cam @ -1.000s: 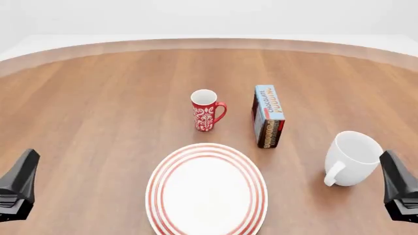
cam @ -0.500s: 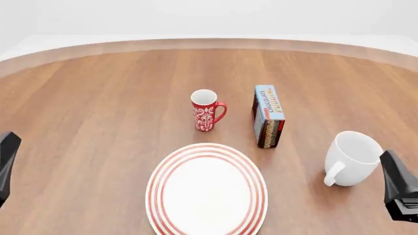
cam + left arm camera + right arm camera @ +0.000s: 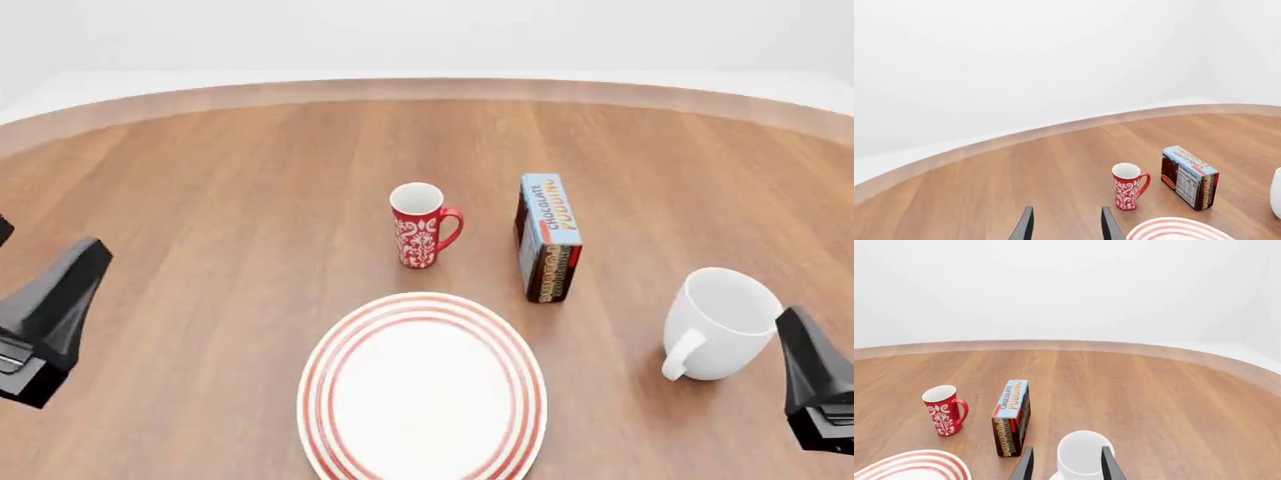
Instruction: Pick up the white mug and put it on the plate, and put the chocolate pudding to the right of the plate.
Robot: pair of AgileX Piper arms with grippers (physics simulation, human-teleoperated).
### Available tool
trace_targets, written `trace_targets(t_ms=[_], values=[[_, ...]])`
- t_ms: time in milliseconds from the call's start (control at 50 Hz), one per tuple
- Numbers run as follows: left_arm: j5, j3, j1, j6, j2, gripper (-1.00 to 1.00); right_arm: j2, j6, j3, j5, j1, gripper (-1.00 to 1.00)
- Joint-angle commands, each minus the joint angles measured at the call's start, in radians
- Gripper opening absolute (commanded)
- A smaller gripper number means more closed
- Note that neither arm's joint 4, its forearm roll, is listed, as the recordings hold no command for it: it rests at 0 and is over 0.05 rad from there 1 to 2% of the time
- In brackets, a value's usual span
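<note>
The white mug stands upright at the right of the table, its handle turned toward the near side. My right gripper sits just near-right of it, open; in the right wrist view the white mug shows between the spread fingers, and no contact shows. The plate lies near the front centre with nothing on it. Behind its right side the chocolate pudding stands upright. At the far left my left gripper is open, well away from everything; its fingers hold nothing.
A red mug with a white floral pattern stands behind the plate, left of the pudding. The round table's far edge curves across the back, a white wall behind it. Bare wood lies right of the plate, up to the white mug.
My left gripper has swung out to the left and then come back in, ending higher and further forward than a second ago. The right arm and all objects have stayed still.
</note>
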Motion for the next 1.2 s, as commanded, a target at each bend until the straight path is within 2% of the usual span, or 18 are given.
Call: trace_targets(t_ms=[20, 240, 360, 700, 940, 1200], values=[[-0.240, 0.066, -0.076, 0.030, 0.186, 1.00, 0.000, 0.002, 0.000, 0.000, 0.000, 1.00], [-0.156, 0.056, -0.142, 0.053, 0.108, 1.00, 0.000, 0.003, 0.000, 0.001, -0.001, 1.00], [-0.144, 0.048, -0.174, 0.069, 0.109, 1.00, -0.001, 0.002, 0.000, 0.001, -0.001, 1.00], [-0.304, 0.006, -0.311, 0.118, 0.349, 1.00, -0.001, 0.002, 0.000, 0.000, -0.001, 1.00], [-0.377, -0.010, -0.374, 0.127, 0.467, 1.00, -0.001, 0.002, 0.000, -0.001, 0.000, 1.00], [-0.463, -0.070, -0.471, 0.146, 0.645, 1.00, -0.001, 0.002, 0.000, -0.001, -0.001, 1.00]])
